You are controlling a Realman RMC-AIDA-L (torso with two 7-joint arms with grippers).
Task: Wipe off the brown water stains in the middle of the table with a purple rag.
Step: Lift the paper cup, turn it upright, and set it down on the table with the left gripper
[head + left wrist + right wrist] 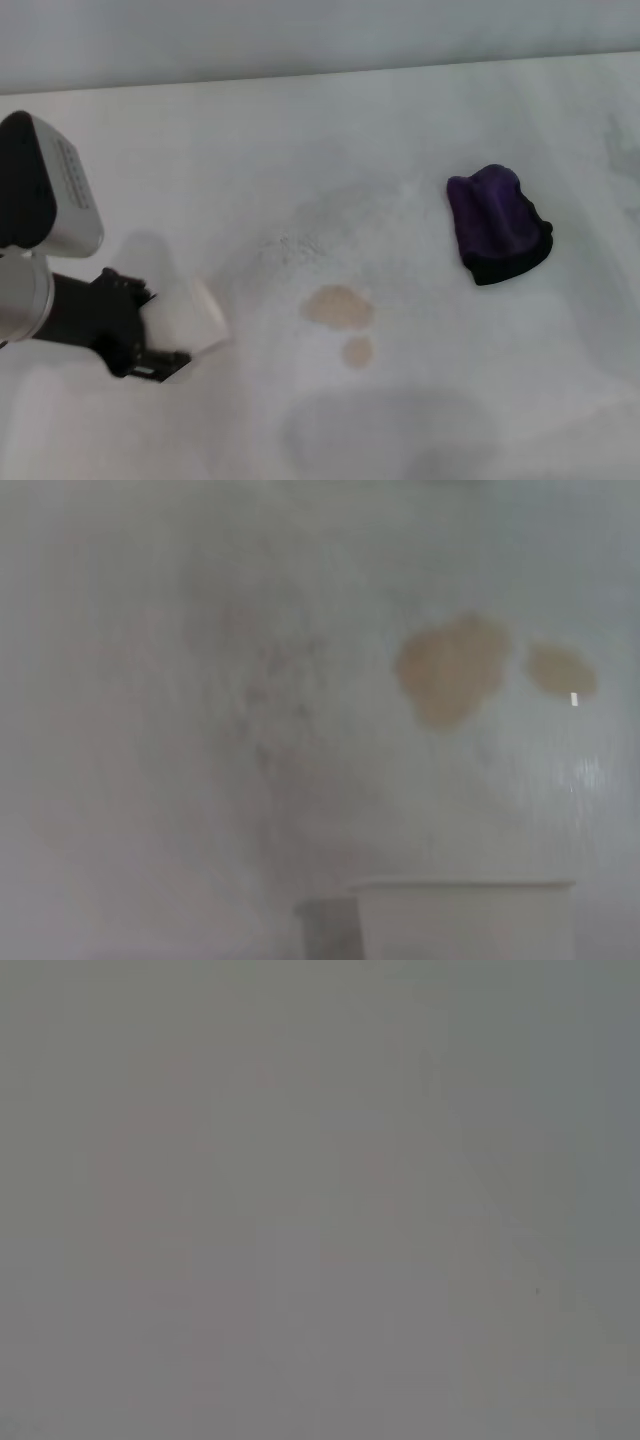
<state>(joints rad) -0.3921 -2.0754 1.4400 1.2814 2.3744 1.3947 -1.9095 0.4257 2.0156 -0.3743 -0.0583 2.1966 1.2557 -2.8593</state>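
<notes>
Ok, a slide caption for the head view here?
Left gripper is closing on a white paper cup beside two brown water stains; purple rag lies untouched.

Rag and stains on the table

The purple rag [498,224] lies right of the brown water stains [338,308], apart, on the table [300,140].

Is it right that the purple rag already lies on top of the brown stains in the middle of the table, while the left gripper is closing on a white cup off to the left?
Not quite. The head view shows the purple rag lying apart from the brown water stains, to their right and farther back on the table; the stains are uncovered. The rest holds: the left gripper is closing on the white cup at the left.
</notes>
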